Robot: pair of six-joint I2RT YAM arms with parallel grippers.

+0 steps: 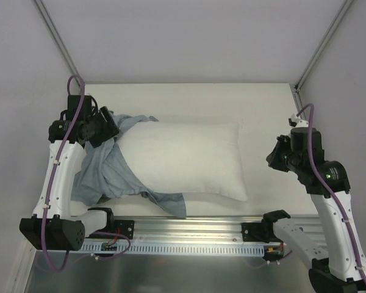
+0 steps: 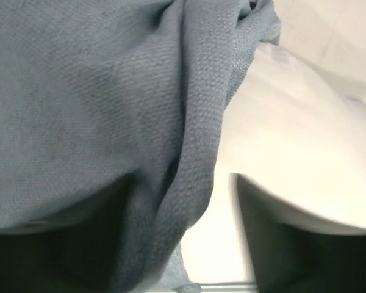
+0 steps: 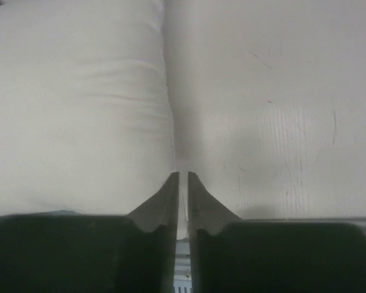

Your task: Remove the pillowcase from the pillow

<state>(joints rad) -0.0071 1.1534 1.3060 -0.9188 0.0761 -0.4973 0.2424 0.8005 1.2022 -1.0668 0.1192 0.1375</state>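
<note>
The white pillow (image 1: 183, 159) lies across the middle of the table, most of it bare. The grey pillowcase (image 1: 100, 174) is bunched round its left end, from the far left corner down to a flap at the near edge. My left gripper (image 1: 108, 130) sits at that far left corner. In the left wrist view my left gripper (image 2: 182, 183) is open, and a fold of pillowcase (image 2: 110, 91) lies beneath the fingers, beside the pillow (image 2: 293, 134). My right gripper (image 1: 276, 160) is shut and empty, just right of the pillow (image 3: 79, 104); its tips (image 3: 183, 175) are over the table.
The white table (image 1: 262, 104) is walled in white, with metal frame posts at the far corners. An aluminium rail (image 1: 189, 231) with both arm bases runs along the near edge. The right arm's body (image 1: 326, 177) stands at the table's right side.
</note>
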